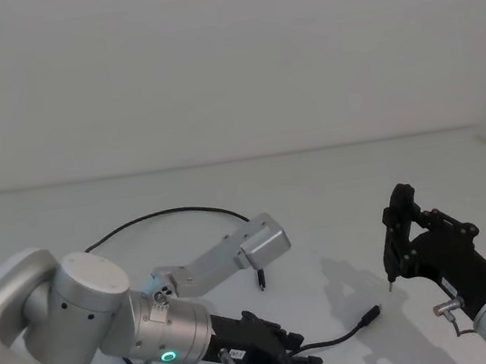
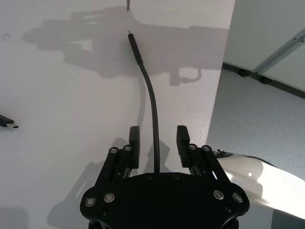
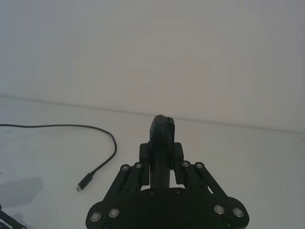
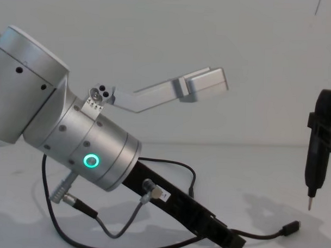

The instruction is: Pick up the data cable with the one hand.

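The data cable (image 1: 175,214) is thin and black and lies in a loop on the white table (image 1: 337,195). One plug (image 1: 371,314) rests at the front right, the other (image 1: 261,280) near the middle. My left gripper (image 2: 156,134), the one hand with the green ring (image 4: 90,161), is low at the table and open. Its fingers (image 2: 135,143) straddle the cable (image 2: 152,95) a short way behind the front plug (image 2: 135,47). My right gripper (image 3: 162,153) hovers at the right, shut on a black pen-like tool (image 1: 396,237) with its metal tip pointing down.
A silver bracket (image 1: 266,243) sticks out above my left wrist. A short grey lead (image 4: 113,223) hangs under that wrist. The table's edge runs close to my left gripper, with the floor (image 2: 267,109) beyond it.
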{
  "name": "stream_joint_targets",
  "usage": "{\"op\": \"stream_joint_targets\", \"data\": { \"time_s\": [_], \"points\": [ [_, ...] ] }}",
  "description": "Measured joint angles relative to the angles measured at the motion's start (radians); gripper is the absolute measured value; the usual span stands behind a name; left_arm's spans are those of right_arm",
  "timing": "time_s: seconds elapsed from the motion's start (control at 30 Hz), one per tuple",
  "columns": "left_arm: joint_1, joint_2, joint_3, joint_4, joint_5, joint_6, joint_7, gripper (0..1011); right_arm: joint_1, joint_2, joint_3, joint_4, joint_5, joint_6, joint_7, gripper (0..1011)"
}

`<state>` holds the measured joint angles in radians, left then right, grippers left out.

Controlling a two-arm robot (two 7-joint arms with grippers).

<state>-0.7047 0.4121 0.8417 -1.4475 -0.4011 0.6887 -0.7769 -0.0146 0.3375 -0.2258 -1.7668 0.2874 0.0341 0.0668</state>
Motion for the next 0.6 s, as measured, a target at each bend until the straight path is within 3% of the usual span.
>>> {"op": "stream_joint_targets", "data": {
  "time_s": [0.4, 0.5, 0.6],
  "points": [
    [0.0, -0.001, 0.001, 0.0, 0.001, 0.001, 0.004, 101, 0.0, 0.0, 0.0, 0.0, 0.0, 0.0, 0.0, 279],
    [0.0, -0.002, 0.002, 0.0, 0.002, 0.001, 0.004, 38, 0.0, 0.0, 0.0, 0.0, 0.0, 0.0, 0.0, 279],
    [0.0, -0.002, 0.002, 0.0, 0.002, 0.001, 0.005, 36, 0.0, 0.0, 0.0, 0.0, 0.0, 0.0, 0.0, 279]
  ]
}}
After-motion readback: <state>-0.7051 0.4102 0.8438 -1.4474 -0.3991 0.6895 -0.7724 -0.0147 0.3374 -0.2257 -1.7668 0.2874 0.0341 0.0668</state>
